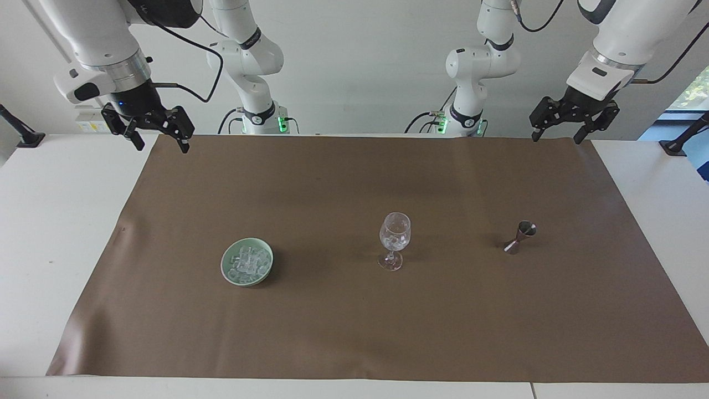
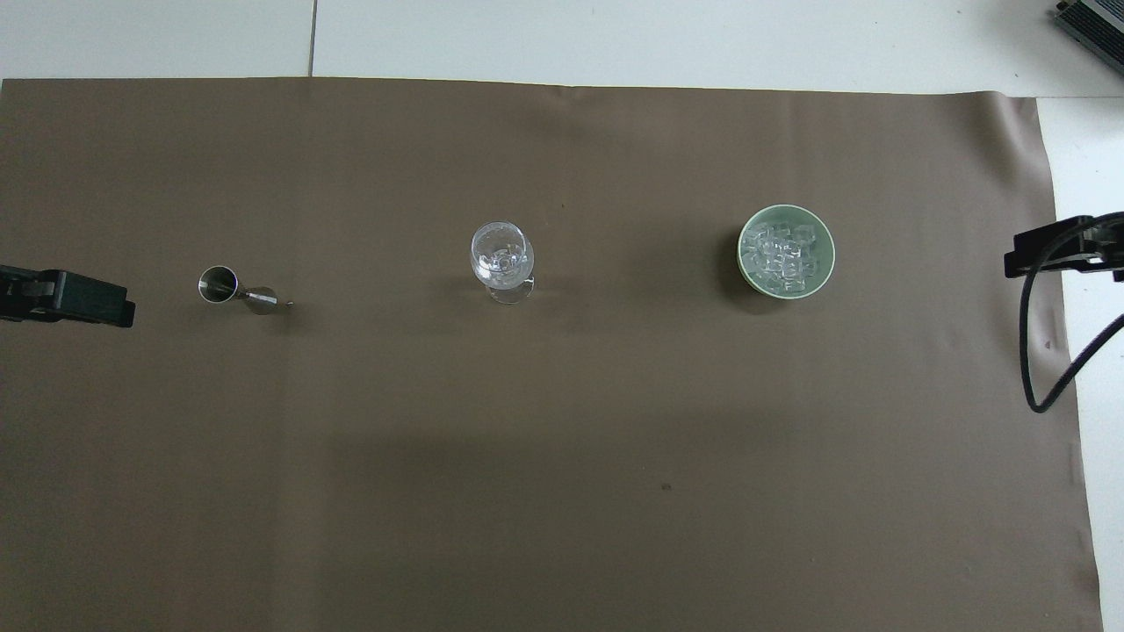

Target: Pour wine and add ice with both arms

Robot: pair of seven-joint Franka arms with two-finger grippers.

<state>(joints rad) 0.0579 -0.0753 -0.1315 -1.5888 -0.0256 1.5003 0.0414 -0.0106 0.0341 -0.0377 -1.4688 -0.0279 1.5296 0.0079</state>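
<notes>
A clear stemmed wine glass [image 1: 395,228] [image 2: 501,248] stands mid-mat with a few cubes of ice [image 1: 394,241] in its bowl. More ice [image 1: 247,260] [image 2: 778,256] fills a pale green bowl [image 1: 226,266] [image 2: 826,263] toward the right arm's end. A steel jigger [image 1: 519,237] [image 2: 230,288] stands toward the left arm's end. No wine is in view. My right gripper [image 1: 160,145] [image 2: 1062,246] hangs open and empty over the mat's edge at its own end. High over the opposite edge my left gripper [image 1: 556,137] [image 2: 66,297] waits, open and empty.
A brown mat [image 1: 354,332] covers most of the white table [image 1: 50,233]. A black cable [image 2: 1036,386] loops down from the right wrist over the mat's edge. The arm bases [image 1: 260,119] stand at the table's robot end.
</notes>
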